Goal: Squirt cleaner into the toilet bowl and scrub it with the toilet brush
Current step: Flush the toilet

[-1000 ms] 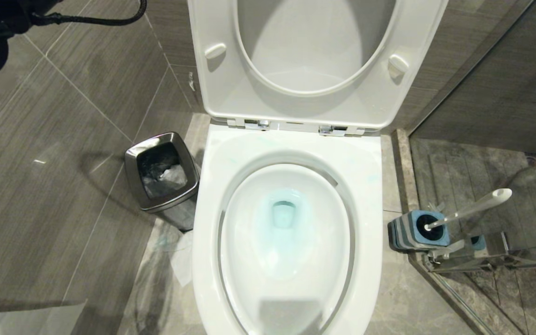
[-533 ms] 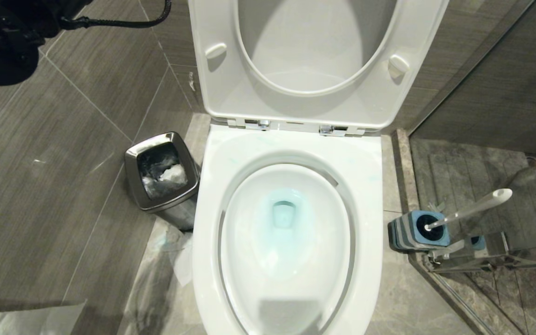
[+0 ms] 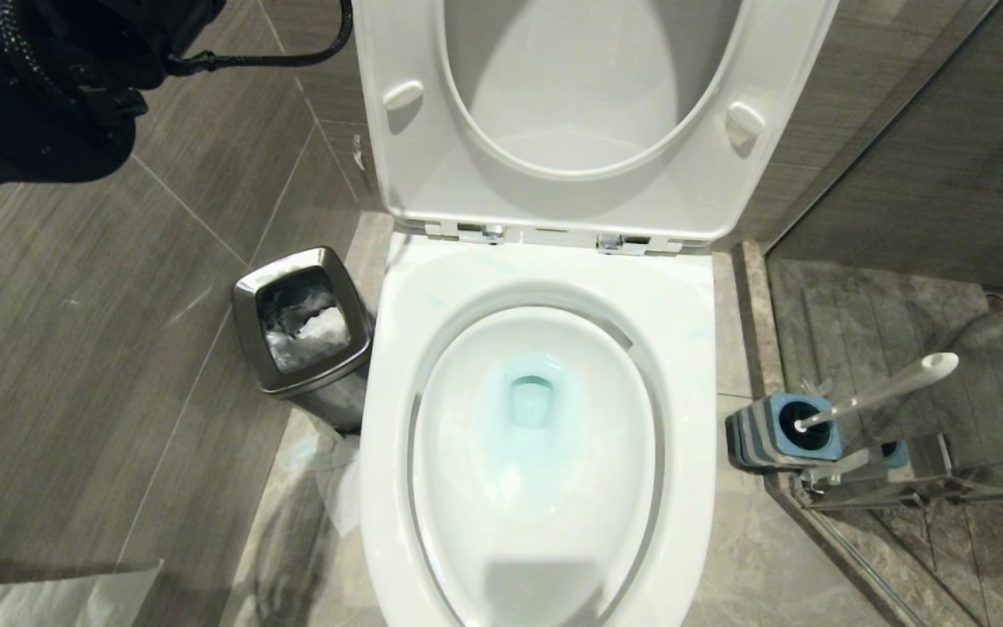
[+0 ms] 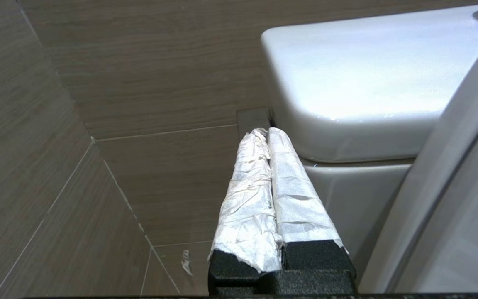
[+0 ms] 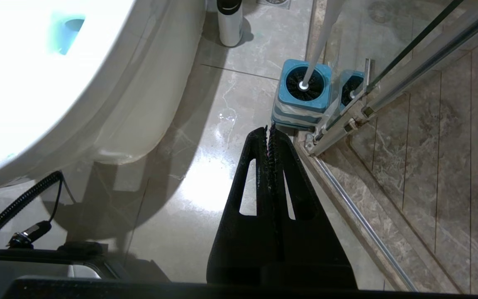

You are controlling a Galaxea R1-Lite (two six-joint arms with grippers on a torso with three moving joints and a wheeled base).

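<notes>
Two grippers show, both with jaws pressed together on nothing: the left gripper [image 4: 268, 135], its fingers [image 4: 288, 191] wrapped in white tape, hangs high at the far left beside the tank [image 4: 371, 83] and the tiled wall [image 4: 147, 74], and its dark arm [image 3: 49, 96] fills the head view's upper left corner. Below stands a steel bin [image 3: 303, 322] on the floor, just left of the toilet bowl [image 3: 536, 418], seat and lid raised, blue-tinted water at its drain. Right of the bowl, the toilet brush [image 3: 880, 392] leans in its blue-topped holder [image 3: 784, 433] against the glass shower door [image 5: 409, 50], with the right gripper [image 5: 270, 131] low over the floor near the holder.
</notes>
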